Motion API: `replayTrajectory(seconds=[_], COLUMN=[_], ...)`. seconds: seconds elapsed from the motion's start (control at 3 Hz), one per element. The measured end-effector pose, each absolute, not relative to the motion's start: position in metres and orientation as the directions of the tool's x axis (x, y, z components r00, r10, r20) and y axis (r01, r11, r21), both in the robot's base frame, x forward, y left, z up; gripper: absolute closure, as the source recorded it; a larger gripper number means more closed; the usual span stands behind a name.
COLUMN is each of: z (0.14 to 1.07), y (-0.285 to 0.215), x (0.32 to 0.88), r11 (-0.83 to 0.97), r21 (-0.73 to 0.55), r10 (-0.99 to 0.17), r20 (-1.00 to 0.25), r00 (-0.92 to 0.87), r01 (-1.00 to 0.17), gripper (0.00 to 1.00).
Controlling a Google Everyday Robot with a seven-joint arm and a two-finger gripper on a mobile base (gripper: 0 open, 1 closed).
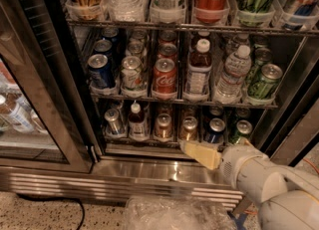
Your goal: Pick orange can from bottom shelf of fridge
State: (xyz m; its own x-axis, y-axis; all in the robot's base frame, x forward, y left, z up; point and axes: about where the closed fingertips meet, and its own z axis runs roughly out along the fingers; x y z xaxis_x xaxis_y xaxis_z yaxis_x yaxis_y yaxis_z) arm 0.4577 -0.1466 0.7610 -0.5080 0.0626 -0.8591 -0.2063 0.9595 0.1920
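The fridge point(149, 167) stands open, its left glass door point(35, 99) shut. The bottom shelf point(149, 139) holds a row of short cans and one small bottle point(135, 120). The orange can point(189, 128), coppery with a silver top, stands near the middle of that row. A similar brownish can point(163, 126) stands just left of it. My gripper point(197, 152), cream-yellow on a white wrist, sits low in front of the shelf's edge, its tip just below and in front of the orange can, not touching it.
A dark blue can point(215, 129) and a green can point(241, 131) stand right of the orange can, a silver can point(113, 121) at far left. The rack above point(179, 99) holds cans and bottles. A crinkled plastic bag point(174, 214) lies on the floor, beside a black cable point(60, 201).
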Motion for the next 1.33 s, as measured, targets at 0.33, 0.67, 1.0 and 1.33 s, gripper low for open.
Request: replayTrajectory(seconds=[0.33,0.67,1.0,1.33], z=[0.754,0.726,0.689,0.65], y=[-0.138,-0.115,-0.062,-0.004], x=[0.455,0.457,0.471,0.486], r11=[0.954,0.945,0.919,0.899], r21=[0.204,0.203,0.199,0.18], r10=[0.082,0.066,0.031,-0.012], r20=[-0.881,-0.887,-0.896,-0.902], r00=[-0.465,-0.457,-0.442,-0.432], r01=[-0.219,-0.258,-0.339,-0.399], gripper=[0.0,0.0,0.0,0.0])
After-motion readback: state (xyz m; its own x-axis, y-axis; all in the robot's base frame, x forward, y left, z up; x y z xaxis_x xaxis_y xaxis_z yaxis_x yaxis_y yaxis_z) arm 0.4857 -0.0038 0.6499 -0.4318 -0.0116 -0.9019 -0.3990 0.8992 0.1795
